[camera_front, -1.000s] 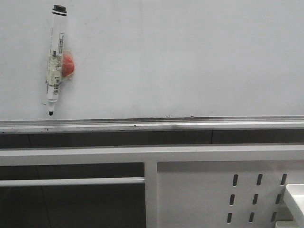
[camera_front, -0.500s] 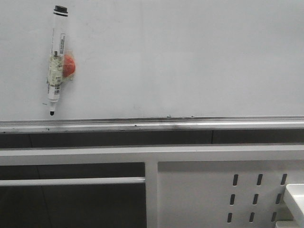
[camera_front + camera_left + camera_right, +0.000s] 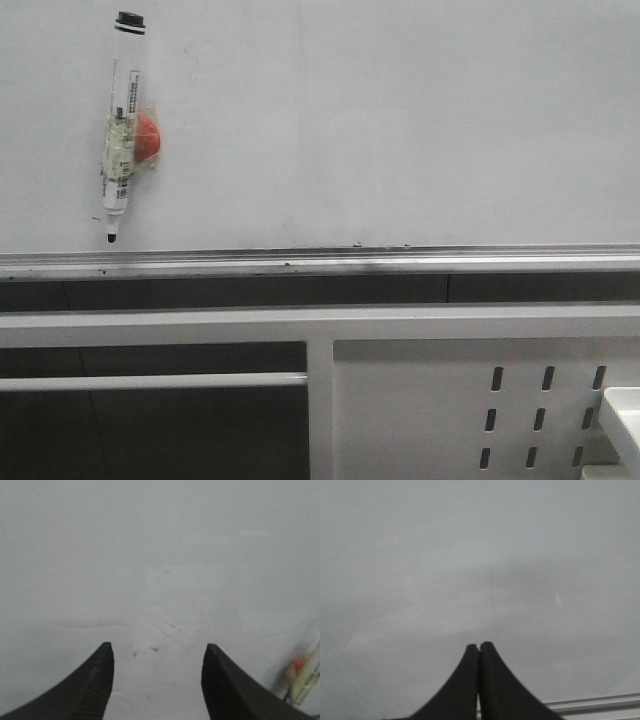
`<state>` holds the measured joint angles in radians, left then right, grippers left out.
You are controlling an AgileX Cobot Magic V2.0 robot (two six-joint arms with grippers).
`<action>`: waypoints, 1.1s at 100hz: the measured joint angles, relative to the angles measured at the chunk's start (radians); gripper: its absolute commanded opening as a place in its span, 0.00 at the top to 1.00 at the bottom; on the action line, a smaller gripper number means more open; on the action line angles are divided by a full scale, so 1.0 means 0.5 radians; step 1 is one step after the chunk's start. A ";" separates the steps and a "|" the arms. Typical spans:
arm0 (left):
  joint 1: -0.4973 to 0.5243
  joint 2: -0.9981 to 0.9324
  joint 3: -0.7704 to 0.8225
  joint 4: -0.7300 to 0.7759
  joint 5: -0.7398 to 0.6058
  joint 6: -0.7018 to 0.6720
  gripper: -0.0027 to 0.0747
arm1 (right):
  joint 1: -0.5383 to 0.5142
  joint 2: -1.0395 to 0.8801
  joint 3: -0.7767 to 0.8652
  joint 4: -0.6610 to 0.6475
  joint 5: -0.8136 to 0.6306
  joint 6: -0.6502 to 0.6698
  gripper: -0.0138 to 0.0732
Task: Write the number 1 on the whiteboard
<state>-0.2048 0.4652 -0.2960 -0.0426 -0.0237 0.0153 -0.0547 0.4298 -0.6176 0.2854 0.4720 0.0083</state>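
The whiteboard fills the upper part of the front view, glossy white, with a silver ledge along its bottom edge. No number 1 stroke shows on it. A white marker pen with a black cap and a red blob hangs upright at the board's upper left, tip down. Neither arm shows in the front view. My left gripper is open and empty, facing the bare whiteboard; the marker pen is a blur off to one side. My right gripper is shut on nothing, facing the whiteboard above the ledge.
Below the ledge runs a white metal frame with a horizontal bar and a panel with slotted holes. A white block sits at the lower right corner. Faint smudges mark the board.
The whole front view has shifted very slightly rightward; the marker pen and frame sit a few pixels further right. Nothing else has changed.
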 measured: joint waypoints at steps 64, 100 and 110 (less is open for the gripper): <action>-0.613 1.373 0.230 0.045 -1.467 0.008 0.49 | 0.000 0.000 -0.022 0.028 0.175 -0.316 0.90; -0.671 1.738 0.269 0.232 -2.014 -0.045 0.49 | 0.000 0.000 -0.025 0.028 0.175 -0.321 0.90; -0.675 1.768 0.272 0.228 -2.042 -0.045 0.49 | 0.000 0.000 -0.025 0.028 0.175 -0.321 0.90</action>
<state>-0.5423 1.3491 -0.1597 0.0716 -1.0446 -0.0071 -0.0547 0.4298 -0.6300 0.2995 0.5598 -0.1520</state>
